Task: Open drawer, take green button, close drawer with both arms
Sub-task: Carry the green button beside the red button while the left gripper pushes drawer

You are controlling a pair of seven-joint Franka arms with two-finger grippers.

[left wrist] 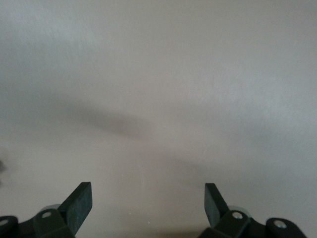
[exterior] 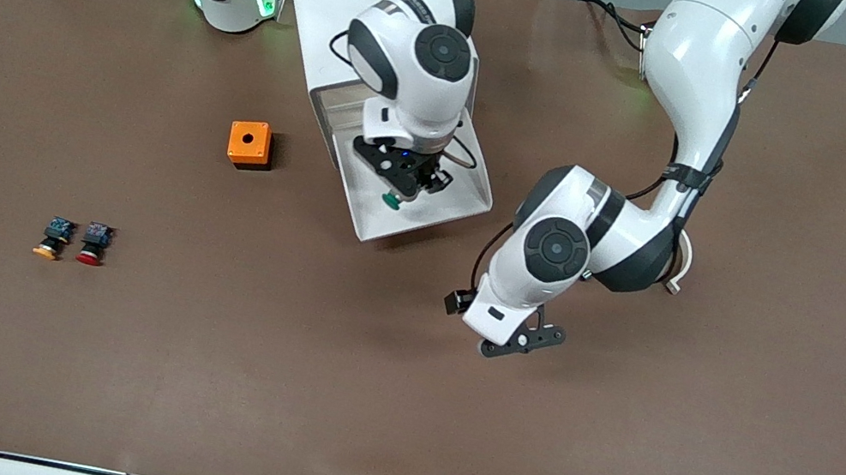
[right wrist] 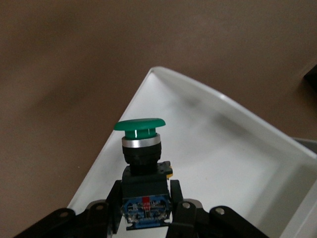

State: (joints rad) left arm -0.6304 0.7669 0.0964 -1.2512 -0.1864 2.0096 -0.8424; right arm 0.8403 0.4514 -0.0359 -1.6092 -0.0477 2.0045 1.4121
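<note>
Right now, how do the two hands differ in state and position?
The right hand is shut on the green button, over the open drawer; the left hand is open, holding nothing, over bare table. Both are black and two-fingered.

The left gripper (left wrist: 147, 201) hangs over the bare brown table (left wrist: 158, 89), its two black fingers (left wrist: 79, 203) spread wide apart with nothing between them.

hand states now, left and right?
Left hand: open, empty, over bare table.
Right hand: shut on the green button, over the open drawer.
</note>
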